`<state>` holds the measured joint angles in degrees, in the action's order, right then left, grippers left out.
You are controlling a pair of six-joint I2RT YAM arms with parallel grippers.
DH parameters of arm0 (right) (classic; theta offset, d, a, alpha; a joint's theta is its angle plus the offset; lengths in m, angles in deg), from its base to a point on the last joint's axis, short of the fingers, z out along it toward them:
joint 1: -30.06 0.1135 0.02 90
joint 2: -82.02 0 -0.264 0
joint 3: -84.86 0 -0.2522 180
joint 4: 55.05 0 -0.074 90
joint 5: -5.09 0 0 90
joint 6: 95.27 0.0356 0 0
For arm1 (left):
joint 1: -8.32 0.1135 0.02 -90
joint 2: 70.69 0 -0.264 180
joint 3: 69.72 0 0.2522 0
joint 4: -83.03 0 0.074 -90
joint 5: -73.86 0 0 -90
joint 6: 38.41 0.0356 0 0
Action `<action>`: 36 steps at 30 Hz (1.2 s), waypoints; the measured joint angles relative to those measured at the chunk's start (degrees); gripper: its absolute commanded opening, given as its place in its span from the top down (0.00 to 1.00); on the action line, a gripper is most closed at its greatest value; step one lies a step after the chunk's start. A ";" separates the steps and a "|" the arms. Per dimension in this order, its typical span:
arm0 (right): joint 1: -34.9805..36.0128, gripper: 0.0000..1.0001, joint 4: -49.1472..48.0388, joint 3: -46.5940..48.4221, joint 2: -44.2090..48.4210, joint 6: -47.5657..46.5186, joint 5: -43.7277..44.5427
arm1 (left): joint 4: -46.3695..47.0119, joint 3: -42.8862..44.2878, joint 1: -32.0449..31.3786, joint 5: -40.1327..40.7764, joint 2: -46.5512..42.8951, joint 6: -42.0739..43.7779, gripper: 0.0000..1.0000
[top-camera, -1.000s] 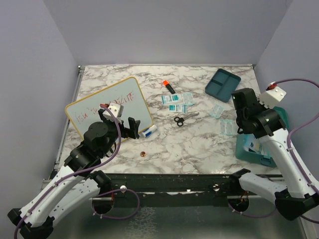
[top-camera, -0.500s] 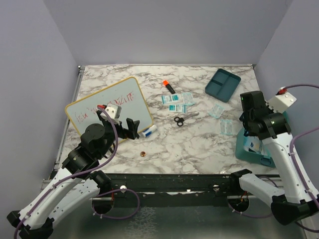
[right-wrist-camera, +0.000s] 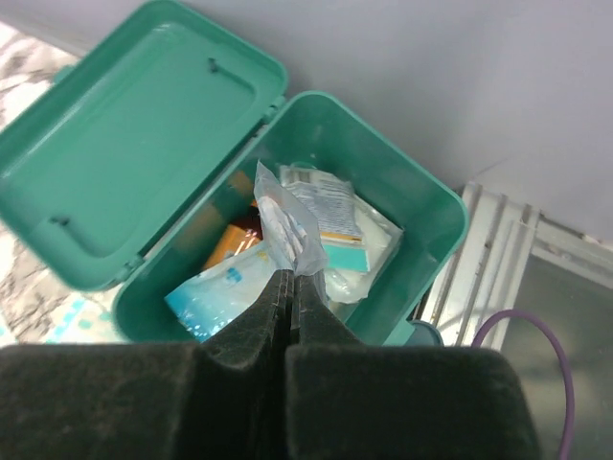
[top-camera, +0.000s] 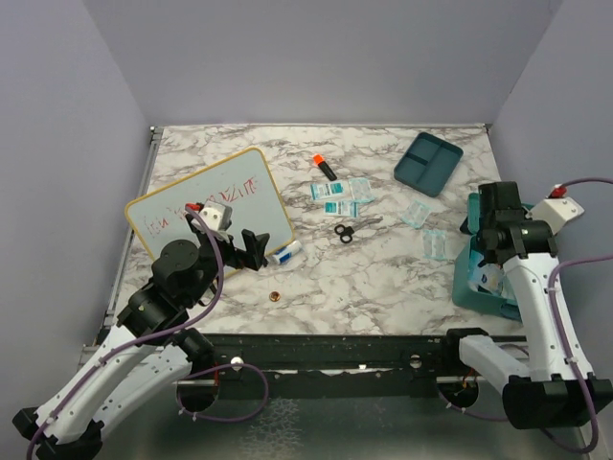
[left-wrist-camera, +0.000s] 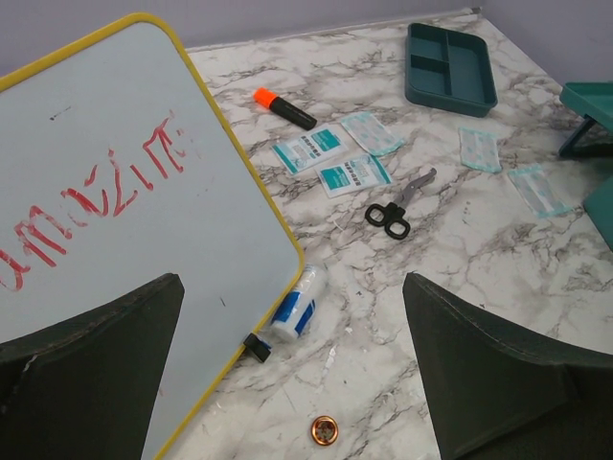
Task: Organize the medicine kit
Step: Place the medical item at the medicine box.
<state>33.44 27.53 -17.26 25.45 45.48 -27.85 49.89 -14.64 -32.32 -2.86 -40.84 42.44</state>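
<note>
Claw of the right arm (right-wrist-camera: 292, 280) — pinched on a crinkled clear plastic packet (right-wrist-camera: 285, 220) — hangs over the open teal hard-plastic case (right-wrist-camera: 426, 206) at the desk's (top-camera: 383, 278) right edge; releasing it looks next. Left claw (left-wrist-camera: 292, 283) gapes empty beside the yellow-framed whiteboard (left-wrist-camera: 115, 192); black scissors (left-wrist-camera: 397, 206) and flat blue-white packets (left-wrist-camera: 326, 163) wait, nothing blocking.

The teal case (top-camera: 466, 286) sits at 4 o'clock in the top view, its hinged lid (right-wrist-camera: 124, 163) swung fully open and packets (right-wrist-camera: 340, 225) piled inside. The matching shallow divided tray (top-camera: 428, 163) lies flat and skewed at 1 o'clock, well apart.
</note>
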 measured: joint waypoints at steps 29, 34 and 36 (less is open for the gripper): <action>-26.01 0.81 -18.16 -7.91 -6.54 -8.48 -13.33 | 0.00 0.00 -0.72 0.04 -0.44 0.00 0.01; -26.01 0.80 -16.70 -6.34 -6.93 -7.19 -12.81 | 0.00 0.00 -0.72 0.02 -0.42 0.00 0.01; -26.01 0.80 -16.59 -5.84 -6.91 -7.10 -12.79 | 0.00 0.00 -0.72 0.02 -0.42 0.00 0.01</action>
<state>7.43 10.94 -23.10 18.54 38.37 -40.64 49.89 -14.64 -33.04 -2.84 -41.26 42.44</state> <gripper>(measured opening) 0.194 0.988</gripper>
